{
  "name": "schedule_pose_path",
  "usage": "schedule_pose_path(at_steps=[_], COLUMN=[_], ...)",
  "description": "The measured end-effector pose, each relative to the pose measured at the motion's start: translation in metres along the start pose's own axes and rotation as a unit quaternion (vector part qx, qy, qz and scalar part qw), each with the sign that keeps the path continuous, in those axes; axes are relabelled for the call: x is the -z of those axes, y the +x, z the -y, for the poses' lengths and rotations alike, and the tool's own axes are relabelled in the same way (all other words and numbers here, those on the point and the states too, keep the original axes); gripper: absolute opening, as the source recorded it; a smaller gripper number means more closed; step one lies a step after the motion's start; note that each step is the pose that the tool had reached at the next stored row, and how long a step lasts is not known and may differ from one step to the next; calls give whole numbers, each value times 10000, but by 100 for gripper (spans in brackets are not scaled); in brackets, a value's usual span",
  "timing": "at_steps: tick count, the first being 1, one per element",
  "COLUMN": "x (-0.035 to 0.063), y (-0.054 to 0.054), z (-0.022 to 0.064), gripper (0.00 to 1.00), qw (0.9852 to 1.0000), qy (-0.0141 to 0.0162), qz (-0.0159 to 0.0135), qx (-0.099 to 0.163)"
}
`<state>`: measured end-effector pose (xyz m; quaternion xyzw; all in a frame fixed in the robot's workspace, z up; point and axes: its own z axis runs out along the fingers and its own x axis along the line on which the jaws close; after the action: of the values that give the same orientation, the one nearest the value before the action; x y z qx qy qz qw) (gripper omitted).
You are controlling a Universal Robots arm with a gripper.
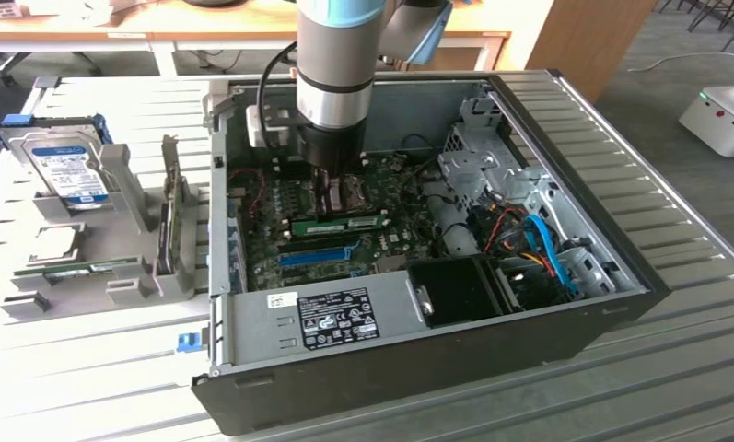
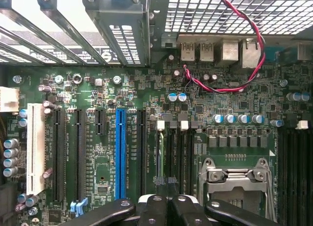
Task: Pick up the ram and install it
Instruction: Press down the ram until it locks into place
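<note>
Where arm point(image 1: 336, 83) descends, jaws hidden, ram point(image 1: 338, 224) beneath.

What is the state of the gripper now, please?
Gripper: closed, above the motherboard; whether it holds anything cannot be told.

A thin, long green ram stick point(image 1: 338, 224) point(image 2: 160, 157) with small dark chips stands on its long edge in a motherboard slot, just below the closed jaws. A second ram stick point(image 1: 87, 269) stands on its long edge in a grey holder, well apart from the jaws.
</note>
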<state>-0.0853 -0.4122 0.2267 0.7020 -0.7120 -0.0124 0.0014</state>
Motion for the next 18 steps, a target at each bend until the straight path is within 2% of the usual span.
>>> schedule_pose_path(at_steps=[18], x=[-29], y=[5], z=[1], gripper=[11], qw=[10000], qy=[0], qz=[0], qx=[0])
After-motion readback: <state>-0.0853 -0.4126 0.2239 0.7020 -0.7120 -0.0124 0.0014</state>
